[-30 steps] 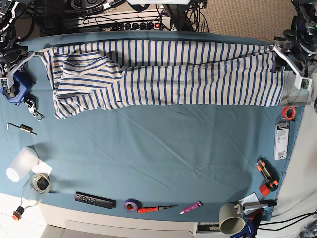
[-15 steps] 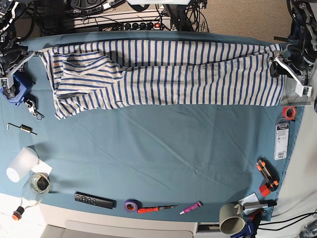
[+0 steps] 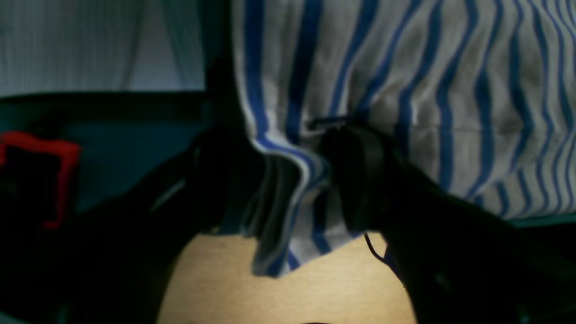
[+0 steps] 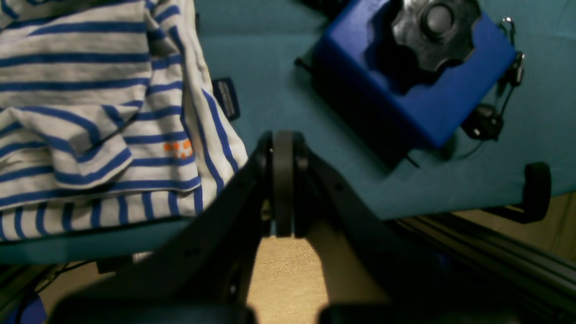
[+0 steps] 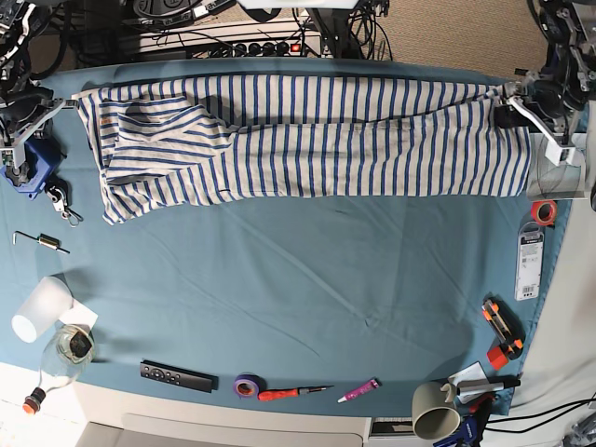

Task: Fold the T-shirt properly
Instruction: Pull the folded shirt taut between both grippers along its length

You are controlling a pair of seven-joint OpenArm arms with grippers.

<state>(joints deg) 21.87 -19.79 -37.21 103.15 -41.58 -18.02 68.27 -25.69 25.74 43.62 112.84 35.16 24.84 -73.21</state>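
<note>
The T-shirt [image 5: 326,140], white with thin blue stripes, lies stretched along the table's back edge, its left end bunched into folds. At its right corner is my left gripper [image 5: 510,110]. In the left wrist view its dark fingers [image 3: 355,175] stand wide apart, open, and the T-shirt's [image 3: 405,90] hem droops between them over the table edge. My right gripper [image 5: 51,104] hovers just off the shirt's left end. In the right wrist view the right gripper [image 4: 282,180] is shut on nothing, with the T-shirt [image 4: 90,112] to its left.
A blue clamp [image 5: 30,168] sits near the right gripper, also seen as the blue clamp [image 4: 414,81]. Along the front lie a remote [image 5: 177,375], purple tape [image 5: 246,385], a screwdriver and a mug [image 5: 433,410]. Red tape [image 5: 543,212] and a package [image 5: 529,264] line the right edge.
My left gripper has moved toward the back edge and inward onto the shirt's right corner. The right arm has not moved.
</note>
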